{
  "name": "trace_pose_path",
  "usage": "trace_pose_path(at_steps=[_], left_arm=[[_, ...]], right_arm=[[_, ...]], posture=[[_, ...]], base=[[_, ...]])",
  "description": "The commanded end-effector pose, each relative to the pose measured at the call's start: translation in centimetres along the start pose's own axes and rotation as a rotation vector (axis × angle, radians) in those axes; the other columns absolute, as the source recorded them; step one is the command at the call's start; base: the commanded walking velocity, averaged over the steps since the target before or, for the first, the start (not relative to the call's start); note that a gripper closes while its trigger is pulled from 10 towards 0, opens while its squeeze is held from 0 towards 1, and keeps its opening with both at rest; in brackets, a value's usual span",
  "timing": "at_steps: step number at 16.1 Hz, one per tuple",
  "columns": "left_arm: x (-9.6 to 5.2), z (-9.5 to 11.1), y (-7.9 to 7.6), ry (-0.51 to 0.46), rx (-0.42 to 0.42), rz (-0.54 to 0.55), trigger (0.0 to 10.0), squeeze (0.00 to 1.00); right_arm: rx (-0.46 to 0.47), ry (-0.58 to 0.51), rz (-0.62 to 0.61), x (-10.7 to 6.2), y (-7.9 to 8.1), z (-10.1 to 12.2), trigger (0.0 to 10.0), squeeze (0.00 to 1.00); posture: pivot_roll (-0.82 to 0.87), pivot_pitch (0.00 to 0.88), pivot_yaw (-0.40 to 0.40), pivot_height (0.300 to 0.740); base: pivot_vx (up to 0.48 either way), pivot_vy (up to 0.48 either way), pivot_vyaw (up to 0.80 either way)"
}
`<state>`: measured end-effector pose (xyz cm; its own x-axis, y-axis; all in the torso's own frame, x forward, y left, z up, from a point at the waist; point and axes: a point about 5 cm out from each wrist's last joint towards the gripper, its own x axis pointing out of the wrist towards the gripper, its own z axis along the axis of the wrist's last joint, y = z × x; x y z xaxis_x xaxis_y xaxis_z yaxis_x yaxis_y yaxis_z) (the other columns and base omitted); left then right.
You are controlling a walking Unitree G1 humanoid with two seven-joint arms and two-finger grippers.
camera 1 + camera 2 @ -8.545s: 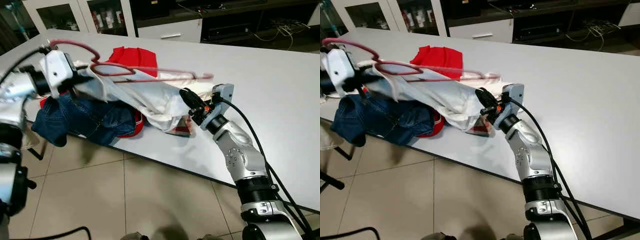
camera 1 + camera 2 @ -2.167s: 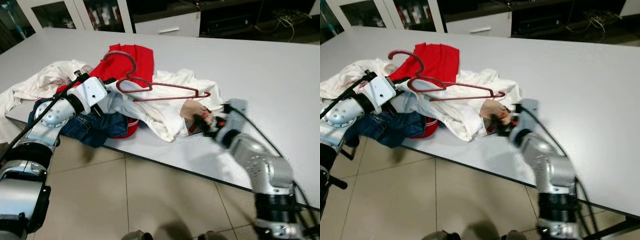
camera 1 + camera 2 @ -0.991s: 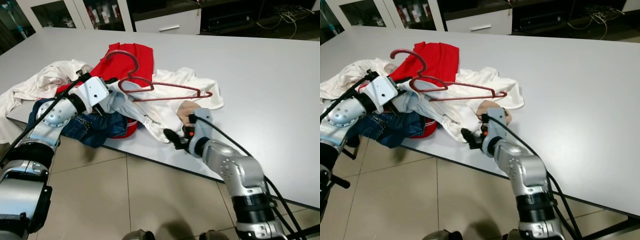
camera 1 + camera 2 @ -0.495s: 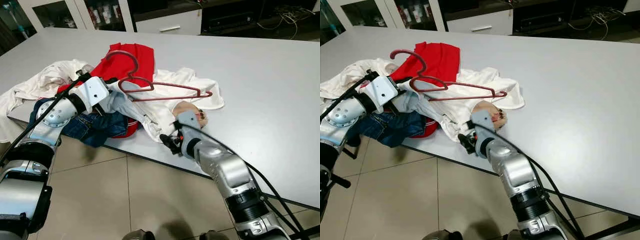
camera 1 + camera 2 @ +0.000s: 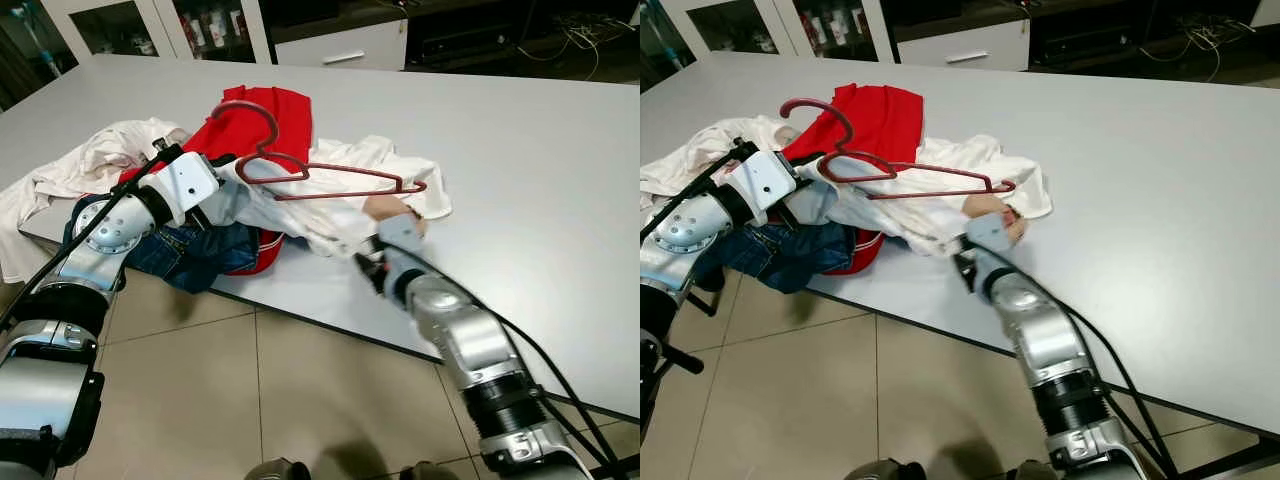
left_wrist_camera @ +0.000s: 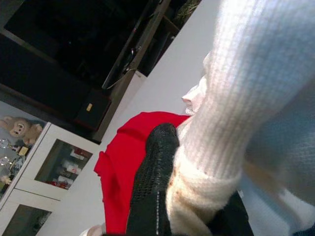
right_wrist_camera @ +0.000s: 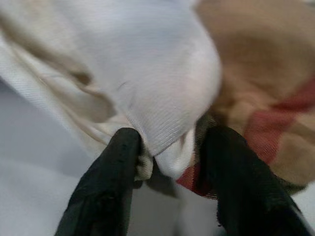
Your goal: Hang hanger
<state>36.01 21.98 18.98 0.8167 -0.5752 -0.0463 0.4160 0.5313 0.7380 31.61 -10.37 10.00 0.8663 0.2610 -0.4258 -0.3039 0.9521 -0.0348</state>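
Hanger [image 5: 320, 176]: dark red, thin, open hook curved up over the red garment; straight bar running right from the neck; lying on top of the white garment, near the tabletop's front edge.
White garment [image 5: 330, 205]: cream-white, crumpled, directly under the hanger; one ribbed sleeve pulled left of the hanger, one hem drawn toward the front edge.
Red garment [image 5: 262, 118]: flat, behind the hanger's hook.
Blue jeans [image 5: 200, 255]: bunched left of and below the hanger, draped over the tabletop edge.
Second pale cloth [image 5: 90, 160]: rumpled, well left of the hanger.
Tan checked fabric [image 7: 256, 98]: brown with red stripe, just beside the white hem; in the eye views a tan patch just below the hanger's bar end.
Left gripper [image 6: 162, 196]: left of the hanger's hook, fingers pinching the ribbed white cuff; one black finger [image 6: 155, 182] pressed against the cuff.
Right gripper [image 7: 167, 177]: in front of the hanger, low at the garment's front hem; fingers [image 7: 106, 177] spread, the white hem between them, clamping uncertain.
Tabletop [image 5: 520, 130]: grey-white, bare to the right of the hanger.
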Motion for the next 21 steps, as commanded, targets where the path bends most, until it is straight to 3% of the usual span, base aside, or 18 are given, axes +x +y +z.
trace_pose_path(at_steps=[1, 2, 4, 5, 7, 10, 13, 16, 19, 21], left_arm=[[-0.4, -0.1, 0.6, 0.009, 0.011, 0.017, 0.0, 0.0], [-0.4, -0.1, 0.6, 0.011, 0.012, 0.024, 0.0, 0.0], [-0.4, -0.1, 0.7, 0.012, 0.014, 0.039, 0.0, 0.0], [-0.3, 0.1, 1.0, -0.005, 0.001, 0.07, 0.0, 0.0], [-0.5, 0.4, 1.3, -0.049, -0.025, 0.077, 0.0, 0.0], [-1.4, 1.3, 1.1, -0.158, -0.016, -0.016, 0.0, 0.0], [-2.0, 0.7, 1.1, -0.114, 0.002, -0.073, 0.0, 0.0], [-2.4, 0.2, 2.0, -0.055, 0.014, -0.039, 0.0, 0.0], [-3.2, -0.6, 2.8, 0.048, 0.078, -0.07, 0.0, 0.0], [-3.5, -0.5, 3.3, 0.043, 0.072, -0.069, 0.0, 0.0]], right_arm=[[0.061, 0.066, -0.044, 0.0, -1.0, -1.4, 0.0, 0.0], [0.142, 0.033, -0.073, -0.4, -2.2, -0.8, 0.0, 0.0], [0.189, 0.013, -0.086, -0.7, -3.0, -0.3, 0.0, 0.0], [0.277, -0.023, -0.101, -1.1, -4.2, 0.5, 0.0, 0.0], [0.326, -0.053, -0.137, -1.2, -5.2, 1.1, 0.0, 0.0], [0.413, -0.12, -0.211, -1.4, -6.8, 2.2, 0.0, 0.0], [0.478, -0.223, -0.234, -1.8, -8.1, 4.0, 0.0, 0.0], [0.492, -0.278, -0.187, -2.0, -8.3, 5.3, 0.0, 0.0], [0.474, -0.308, -0.172, -2.4, -8.6, 5.9, 0.0, 0.0], [0.454, -0.314, -0.172, -2.4, -8.8, 6.0, 0.0, 0.0]], posture=[[-0.12, 0.045, 0.165, 0.74], [-0.12, 0.045, 0.165, 0.74], [-0.12, 0.044, 0.165, 0.74], [-0.13, 0.043, 0.166, 0.74], [-0.13, 0.04, 0.165, 0.74], [-0.13, 0.034, 0.162, 0.74], [-0.12, 0.031, 0.156, 0.74], [-0.13, 0.028, 0.155, 0.74], [-0.13, 0.027, 0.152, 0.74], [-0.13, 0.027, 0.152, 0.74]], base=[[0.0, 0.0, 0.0], [0.0, 0.0, 0.0], [0.0, 0.0, 0.0], [0.0, 0.0, 0.0], [0.0, 0.0, 0.0], [0.0, 0.0, 0.0], [0.0, 0.0, 0.0], [0.0, 0.0, 0.0], [0.0, 0.0, 0.0], [0.0, 0.0, 0.0]])
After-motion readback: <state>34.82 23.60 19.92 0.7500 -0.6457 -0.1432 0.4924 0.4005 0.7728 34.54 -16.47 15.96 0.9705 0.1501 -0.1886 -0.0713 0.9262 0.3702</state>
